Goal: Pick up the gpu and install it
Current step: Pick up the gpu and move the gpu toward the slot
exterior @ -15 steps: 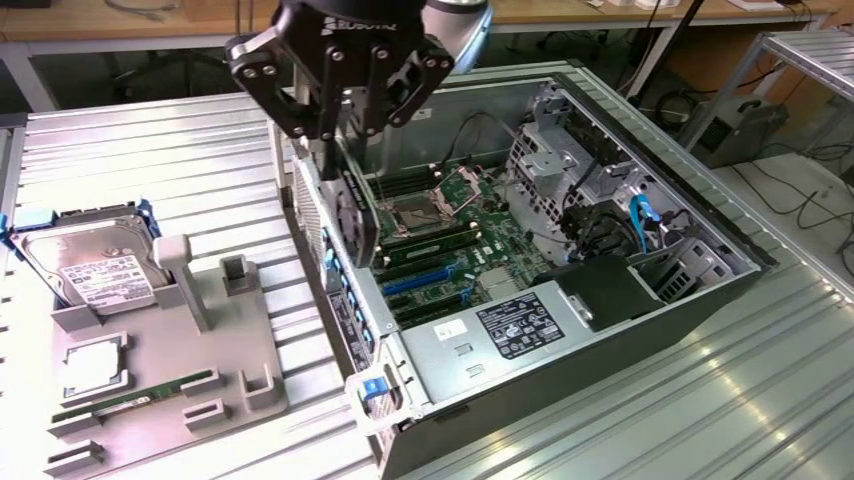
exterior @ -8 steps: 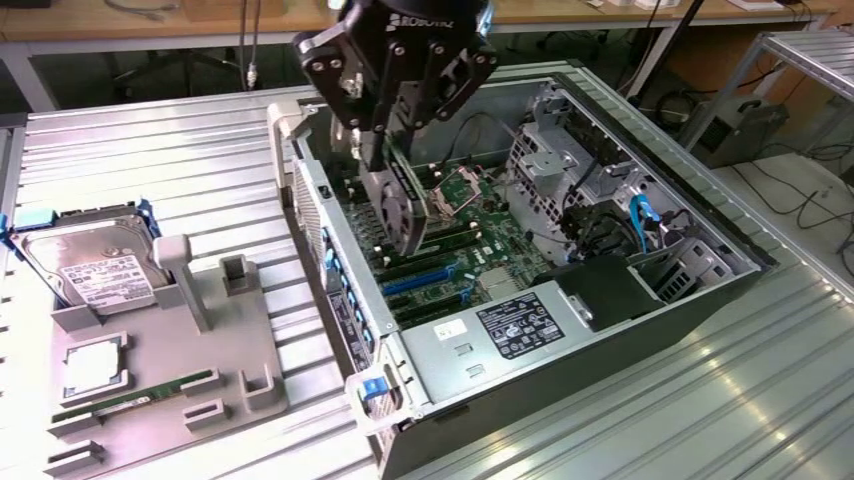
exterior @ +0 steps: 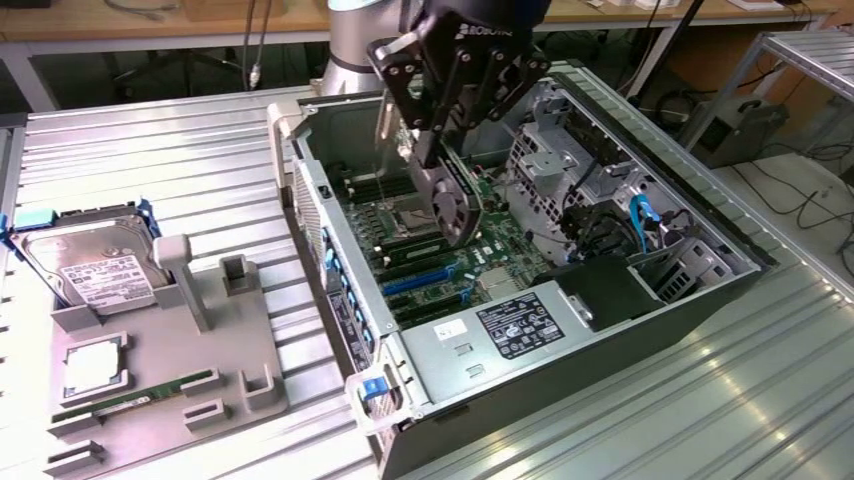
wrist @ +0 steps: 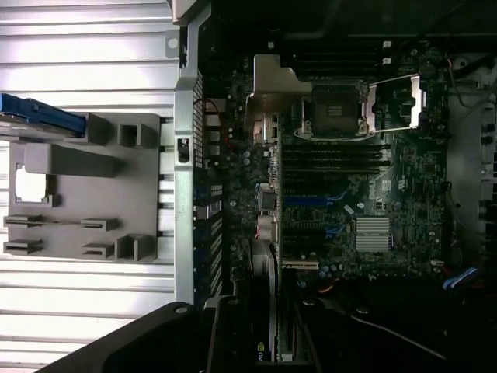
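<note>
One slim black gpu (exterior: 454, 205) — pinched edge-on in the jaws | over green motherboard (exterior: 430, 272) | boxy metal case (exterior: 574, 400), open

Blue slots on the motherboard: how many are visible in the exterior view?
1: the blue slot just below the gpu in the claw; the one beside it, farther from the gpu, is black with a blue latch. The gpu may hide more.
</note>
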Available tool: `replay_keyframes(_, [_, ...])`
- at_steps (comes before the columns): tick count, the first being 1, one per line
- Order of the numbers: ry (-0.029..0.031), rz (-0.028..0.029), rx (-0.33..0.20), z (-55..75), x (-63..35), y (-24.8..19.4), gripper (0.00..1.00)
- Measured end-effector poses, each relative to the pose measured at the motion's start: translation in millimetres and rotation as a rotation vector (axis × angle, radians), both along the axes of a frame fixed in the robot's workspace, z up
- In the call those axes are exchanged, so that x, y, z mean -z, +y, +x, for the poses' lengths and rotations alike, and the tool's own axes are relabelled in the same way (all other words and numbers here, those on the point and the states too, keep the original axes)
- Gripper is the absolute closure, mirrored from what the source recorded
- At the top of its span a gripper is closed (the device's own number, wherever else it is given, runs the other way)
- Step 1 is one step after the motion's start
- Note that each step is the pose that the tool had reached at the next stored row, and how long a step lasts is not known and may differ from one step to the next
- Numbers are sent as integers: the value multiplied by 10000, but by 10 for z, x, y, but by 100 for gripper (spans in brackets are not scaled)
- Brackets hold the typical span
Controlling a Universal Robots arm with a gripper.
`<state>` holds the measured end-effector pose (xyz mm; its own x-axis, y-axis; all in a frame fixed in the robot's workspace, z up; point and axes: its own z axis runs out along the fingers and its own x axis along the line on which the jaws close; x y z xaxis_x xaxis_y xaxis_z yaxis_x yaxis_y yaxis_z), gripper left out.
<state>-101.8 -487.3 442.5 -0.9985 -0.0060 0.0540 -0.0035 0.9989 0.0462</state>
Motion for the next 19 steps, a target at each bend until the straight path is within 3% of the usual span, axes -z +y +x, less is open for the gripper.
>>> replay_keyframes(6, [1,-37,0,290,89,32,74])
replay_keyframes(13, [0,-91,-2,725,240,133,74])
replay_keyframes(19, [-42,-92,-4,743,275,140,74])
